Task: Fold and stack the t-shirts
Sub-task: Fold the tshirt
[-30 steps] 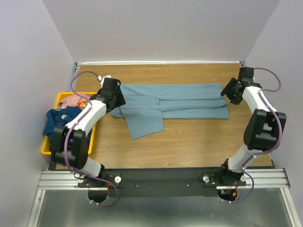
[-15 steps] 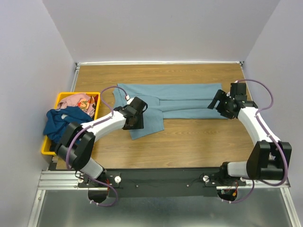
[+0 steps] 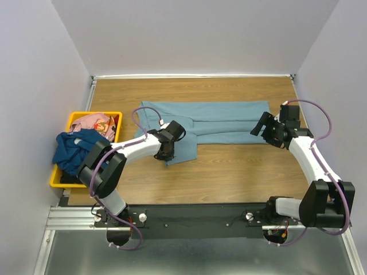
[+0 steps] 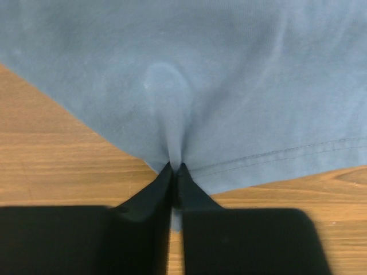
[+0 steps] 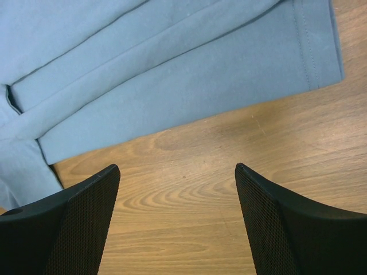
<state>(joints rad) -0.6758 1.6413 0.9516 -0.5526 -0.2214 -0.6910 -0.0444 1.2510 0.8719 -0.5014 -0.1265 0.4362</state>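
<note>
A dusty light blue-grey t-shirt (image 3: 223, 120) lies flat across the back half of the table, folded lengthwise, with one sleeve flap reaching toward me. My left gripper (image 3: 167, 154) is shut on the near edge of that flap; in the left wrist view its tips (image 4: 176, 167) pinch a small ridge of the blue cloth (image 4: 229, 86). My right gripper (image 3: 257, 127) stands open by the shirt's near right corner. In the right wrist view it (image 5: 178, 169) is over bare wood, just short of the shirt's edge (image 5: 172, 74). A navy t-shirt (image 3: 71, 150) and a pink patterned one (image 3: 94, 123) sit at the left.
A yellow plastic bin (image 3: 114, 114) stands at the table's left edge with the pink shirt inside and the navy one draped over its side. The wooden table (image 3: 229, 172) shows bare wood nearer me. Grey walls close in the back and both sides.
My left gripper moved from the shirt's left end to the sleeve flap's near edge and shut on the cloth. My right gripper came in from the right end and opened wider.
</note>
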